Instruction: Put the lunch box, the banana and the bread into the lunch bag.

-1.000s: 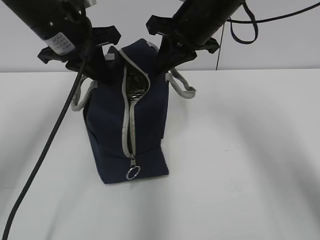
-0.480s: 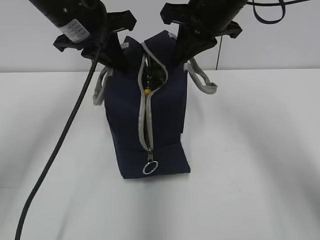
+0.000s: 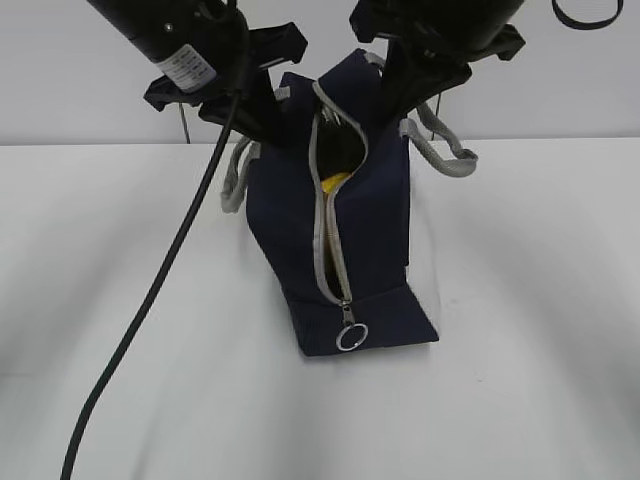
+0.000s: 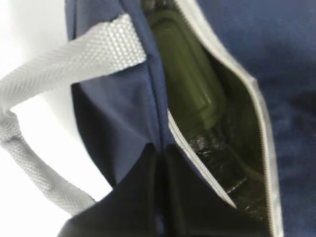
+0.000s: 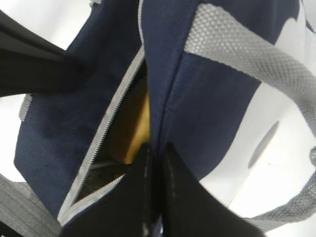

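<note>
While the left gripper (image 3: 268, 128) pinches the lunch bag's (image 3: 372, 225) fabric edge beside the grey handle (image 4: 59, 64) at about ten o'clock of the opening, its fingers pressed together on the cloth, the bag stands on the white table (image 3: 540, 300) with its zipper (image 3: 330, 240) parted along the top and its ring pull (image 3: 351, 337) hanging at six o'clock. Inside, the lunch box (image 4: 185, 79) with its green lid lies against the left wall, and a yellow shape, probably the banana (image 3: 333, 182), shows in the gap. At two o'clock the right gripper (image 3: 405, 105) clamps the opposite fabric edge, fingers likewise squeezed on it.
</note>
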{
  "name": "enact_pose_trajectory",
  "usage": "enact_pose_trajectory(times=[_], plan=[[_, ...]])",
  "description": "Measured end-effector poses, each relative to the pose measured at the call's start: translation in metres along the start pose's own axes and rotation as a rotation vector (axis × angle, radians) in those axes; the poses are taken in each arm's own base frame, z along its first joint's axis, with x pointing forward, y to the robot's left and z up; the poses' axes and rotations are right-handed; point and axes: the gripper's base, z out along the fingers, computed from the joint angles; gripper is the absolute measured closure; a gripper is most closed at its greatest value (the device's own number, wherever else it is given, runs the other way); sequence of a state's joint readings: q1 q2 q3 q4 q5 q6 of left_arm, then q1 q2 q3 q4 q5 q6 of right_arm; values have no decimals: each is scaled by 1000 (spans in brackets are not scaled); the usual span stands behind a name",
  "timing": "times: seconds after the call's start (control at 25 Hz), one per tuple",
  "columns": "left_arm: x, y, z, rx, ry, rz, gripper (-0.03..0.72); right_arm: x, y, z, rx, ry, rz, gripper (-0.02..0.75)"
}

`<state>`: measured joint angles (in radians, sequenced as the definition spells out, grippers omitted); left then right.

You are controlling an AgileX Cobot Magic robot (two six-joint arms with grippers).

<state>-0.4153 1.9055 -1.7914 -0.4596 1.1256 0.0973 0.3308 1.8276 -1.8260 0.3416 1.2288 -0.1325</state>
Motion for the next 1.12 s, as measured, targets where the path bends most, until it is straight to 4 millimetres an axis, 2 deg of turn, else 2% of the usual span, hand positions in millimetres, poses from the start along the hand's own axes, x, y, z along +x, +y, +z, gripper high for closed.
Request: enact_pose_trajectory(times=[0.32,0.8,1.12], plan=[[-1,-1,5,2,5,2,689,25,-4,9,12,1,33,736],[-6,-1,5,-2,-46,3,690,24,-11,18,52,-62,33,736],[-11,0,5,-8,-100,4,690,22,-30,12,87,-94,67,736]])
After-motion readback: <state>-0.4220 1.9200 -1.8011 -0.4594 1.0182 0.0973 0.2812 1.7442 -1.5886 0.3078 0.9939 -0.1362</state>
